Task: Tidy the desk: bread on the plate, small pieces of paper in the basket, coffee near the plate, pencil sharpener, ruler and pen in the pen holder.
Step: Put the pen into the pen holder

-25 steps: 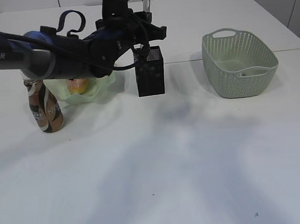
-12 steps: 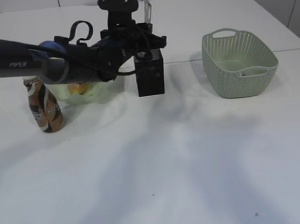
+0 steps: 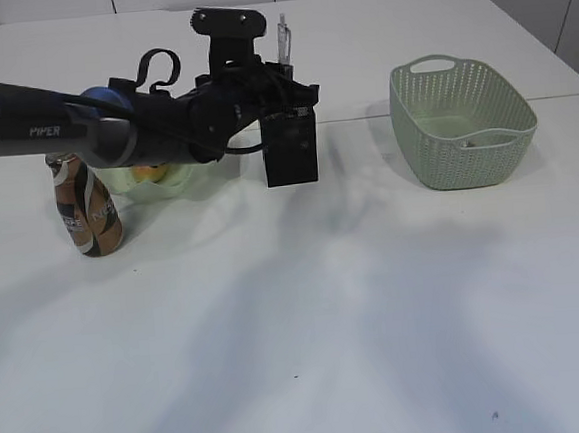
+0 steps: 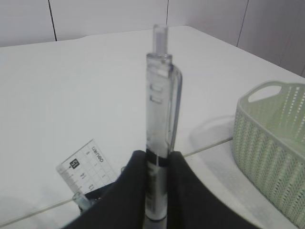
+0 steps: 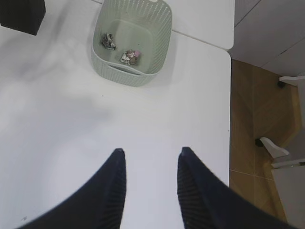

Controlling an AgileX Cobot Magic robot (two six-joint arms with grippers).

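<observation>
Pen [image 4: 159, 129] stood upright, long axis vertical, clamped low in left gripper [image 4: 157, 191] fingers, directly above pen holder [image 3: 291, 153]; right gripper [image 5: 150, 164] empty, jaws apart, far off.

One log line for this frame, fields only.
left gripper: shut on pen | position: over pen holder | right gripper: open, empty | paper scraps: in basket

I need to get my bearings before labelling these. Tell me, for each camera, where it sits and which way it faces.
Exterior view: in front of the table, raised, looking down at a slant; shows the left arm over the pen holder, the bottle and basket.
Left wrist view: on the left arm, facing along the table; the left gripper holds a pen upright.
Right wrist view: high above the table, looking down; the right gripper hangs open and empty.
Shared: all three show the basket.
</observation>
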